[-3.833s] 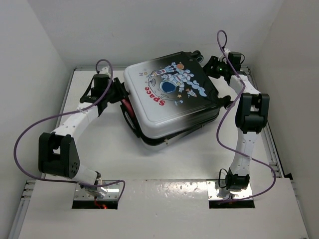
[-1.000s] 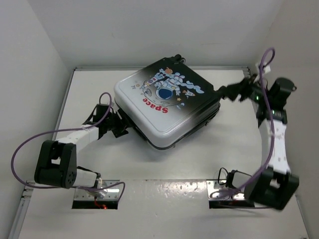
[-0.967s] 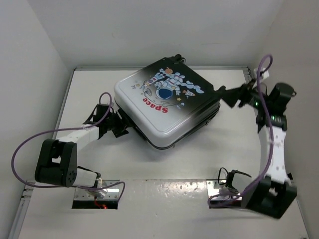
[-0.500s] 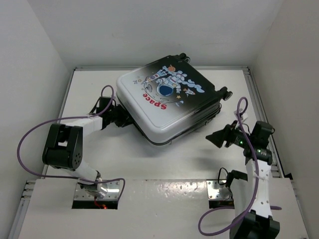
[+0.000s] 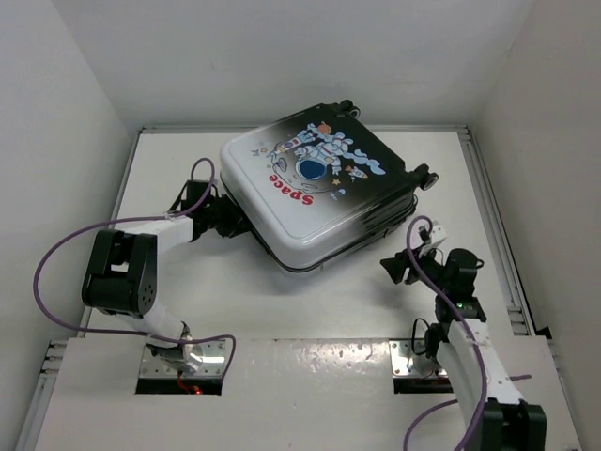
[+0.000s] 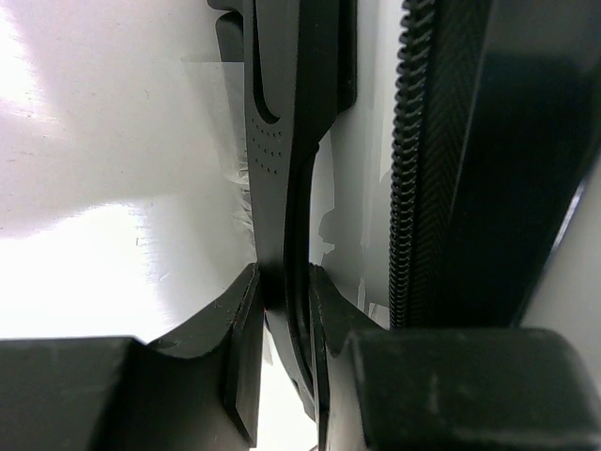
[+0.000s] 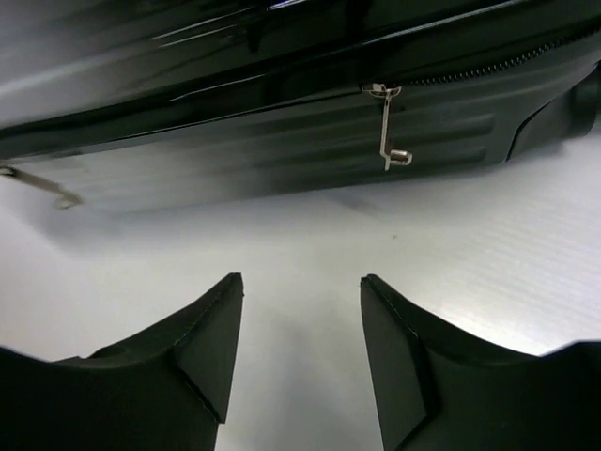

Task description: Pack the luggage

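luggage (image 5: 310, 188): 1 | my claws: 2, left gripper (image 5: 228, 218) + right gripper (image 5: 392, 268) | zipper pulls (image 7: 386, 127) (image 7: 38, 185) off my right wrist: 2 | purple cables (image 5: 37, 282) (image 5: 410, 246): 2

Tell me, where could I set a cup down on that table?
Bare table lies on the near side of the luggage, and in the far left and far right corners. It is crowded where the left tool grips the luggage and where the open right tool faces it.
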{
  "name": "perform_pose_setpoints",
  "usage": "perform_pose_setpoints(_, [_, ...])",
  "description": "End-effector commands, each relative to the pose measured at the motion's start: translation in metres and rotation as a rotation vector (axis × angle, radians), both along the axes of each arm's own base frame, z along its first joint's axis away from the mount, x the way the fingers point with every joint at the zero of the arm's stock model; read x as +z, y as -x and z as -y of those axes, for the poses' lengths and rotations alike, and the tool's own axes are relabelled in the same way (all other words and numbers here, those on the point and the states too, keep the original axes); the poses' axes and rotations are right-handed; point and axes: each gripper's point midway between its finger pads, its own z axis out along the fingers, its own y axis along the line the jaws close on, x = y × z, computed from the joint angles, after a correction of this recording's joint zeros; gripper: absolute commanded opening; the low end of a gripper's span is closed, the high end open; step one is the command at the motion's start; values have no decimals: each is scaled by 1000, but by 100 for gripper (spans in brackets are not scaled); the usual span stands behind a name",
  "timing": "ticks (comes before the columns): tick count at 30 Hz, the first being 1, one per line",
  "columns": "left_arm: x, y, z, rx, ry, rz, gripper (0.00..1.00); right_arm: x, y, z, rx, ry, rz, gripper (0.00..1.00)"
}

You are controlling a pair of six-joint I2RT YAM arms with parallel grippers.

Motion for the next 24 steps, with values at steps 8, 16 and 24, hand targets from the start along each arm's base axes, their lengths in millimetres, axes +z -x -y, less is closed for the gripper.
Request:
perform_pose_setpoints(8, [-6,-9,-18,20,-61,36,0,34,-59,5,-137,200,274,52])
perform_pose_setpoints(16, [-7,-8,-26,23,-61,33,0,31,-71,7,-185,232,269,51])
perform_pose_setpoints(24, [-9,-7,-24,10,-48,23,0,35,-79,7,-189,226,283,49])
